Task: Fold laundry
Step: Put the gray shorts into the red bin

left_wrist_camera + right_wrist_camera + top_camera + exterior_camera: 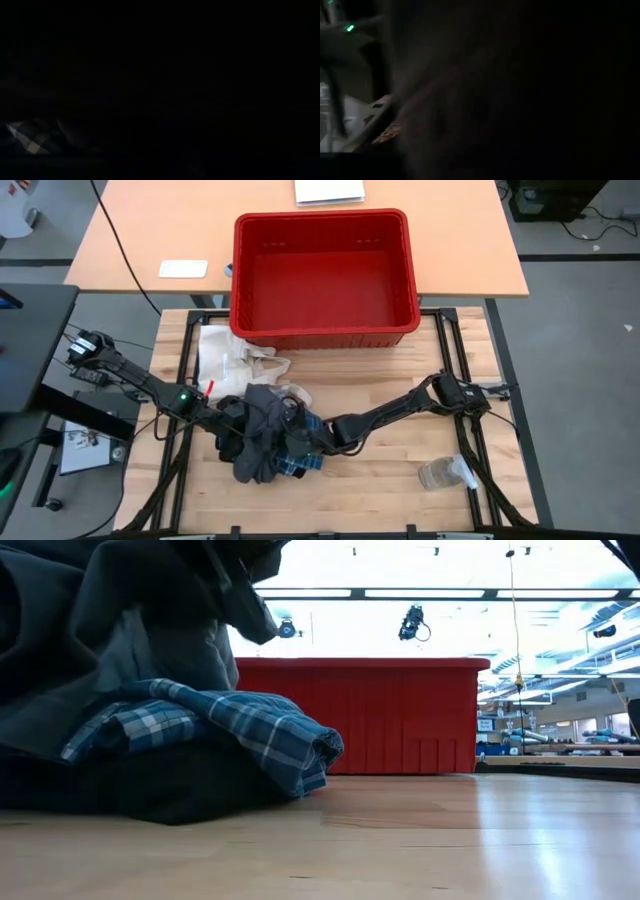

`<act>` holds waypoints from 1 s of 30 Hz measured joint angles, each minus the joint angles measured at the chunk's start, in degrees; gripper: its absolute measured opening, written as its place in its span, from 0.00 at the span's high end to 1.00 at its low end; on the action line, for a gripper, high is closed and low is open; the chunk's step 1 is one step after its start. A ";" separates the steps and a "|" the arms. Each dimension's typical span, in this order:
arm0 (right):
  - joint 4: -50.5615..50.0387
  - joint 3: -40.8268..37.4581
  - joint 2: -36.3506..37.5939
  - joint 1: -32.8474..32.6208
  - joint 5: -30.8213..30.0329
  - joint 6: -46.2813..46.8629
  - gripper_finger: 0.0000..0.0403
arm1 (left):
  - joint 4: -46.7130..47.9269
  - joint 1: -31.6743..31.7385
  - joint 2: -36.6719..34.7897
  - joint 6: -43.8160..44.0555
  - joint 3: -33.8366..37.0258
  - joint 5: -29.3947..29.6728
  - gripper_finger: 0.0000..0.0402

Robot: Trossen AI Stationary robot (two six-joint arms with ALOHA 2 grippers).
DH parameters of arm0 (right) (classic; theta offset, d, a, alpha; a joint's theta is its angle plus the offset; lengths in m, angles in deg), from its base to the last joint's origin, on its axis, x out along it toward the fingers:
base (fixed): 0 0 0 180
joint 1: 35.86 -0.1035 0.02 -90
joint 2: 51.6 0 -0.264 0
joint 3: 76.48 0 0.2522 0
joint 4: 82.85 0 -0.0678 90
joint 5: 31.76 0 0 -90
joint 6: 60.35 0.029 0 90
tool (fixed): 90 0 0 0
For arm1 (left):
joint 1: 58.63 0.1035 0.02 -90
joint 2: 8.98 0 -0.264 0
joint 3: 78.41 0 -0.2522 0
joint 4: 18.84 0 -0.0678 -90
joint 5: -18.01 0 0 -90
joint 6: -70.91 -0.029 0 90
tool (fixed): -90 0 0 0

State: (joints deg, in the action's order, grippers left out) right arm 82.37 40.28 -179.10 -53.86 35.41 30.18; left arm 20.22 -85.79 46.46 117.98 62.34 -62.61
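The laundry lies in a heap at the table's near left of centre. A dark grey garment is bunched on top and drapes down from above in the low view. Under it, the blue-and-white plaid shirt rests folded on dark cloth. My left gripper reaches into the heap from the left. My right gripper reaches over the heap from the right. Cloth covers the left one, and both wrist views are dark with cloth close in front, apart from a patch of plaid in the left one and a green light and pale things at the left edge of the right one.
A red bin stands at the far edge, behind the heap. A cream tote bag lies between the bin and the heap. A clear plastic bottle lies at the near right. Bare wood shows at the table's near middle.
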 joint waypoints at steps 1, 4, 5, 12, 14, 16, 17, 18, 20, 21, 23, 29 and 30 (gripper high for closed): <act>0.15 0.00 0.09 -0.34 0.04 0.56 0.14 | 0.00 0.00 0.00 0.00 0.00 -0.07 0.64; 0.19 0.00 0.67 -1.29 -0.11 1.45 0.14 | -0.07 0.01 0.00 0.00 -0.02 -0.33 0.64; 0.29 0.00 0.78 -1.55 -0.46 1.81 0.14 | -0.07 0.00 0.00 0.00 -0.02 -0.39 0.64; 0.62 0.00 1.52 -2.51 -2.47 1.81 0.14 | -0.16 0.00 0.00 -0.75 -0.04 -0.62 0.64; 2.77 0.00 1.59 -2.30 -0.67 1.65 0.14 | -0.24 0.00 0.00 -1.10 -0.04 -0.77 0.64; 3.93 0.29 1.61 -2.16 -1.31 0.54 0.14 | -0.22 0.02 0.00 -1.16 -0.04 -1.08 0.64; 3.16 0.79 1.59 -2.09 -1.57 0.32 0.14 | -0.20 0.02 0.00 -1.18 -0.04 -1.12 0.64; 1.86 1.17 1.62 -1.87 -1.58 0.13 0.14 | -0.20 0.02 0.00 -1.22 -0.04 -1.13 0.64; -1.89 1.26 1.83 -1.39 -1.19 0.22 0.14 | -0.15 0.02 0.00 -1.32 -0.07 -1.22 0.64; -3.71 1.25 1.83 -1.12 -0.84 0.41 0.14 | -0.13 0.02 0.00 -1.43 -0.07 -1.31 0.64; -6.58 1.22 1.78 -0.63 -0.44 0.41 0.14 | -0.11 0.02 0.00 -1.45 -0.07 -1.38 0.64; -12.50 1.22 1.77 -0.59 1.07 2.51 0.14 | -0.12 0.02 0.00 -1.43 -0.09 -1.53 0.64; -13.46 1.20 1.75 -0.73 0.55 2.83 0.14 | -0.14 0.02 0.00 -1.42 -0.09 -1.54 0.64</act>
State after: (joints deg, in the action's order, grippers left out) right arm 68.90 41.48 -177.34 -54.59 35.96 33.02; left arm 20.08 -85.77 46.46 116.56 62.25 -64.15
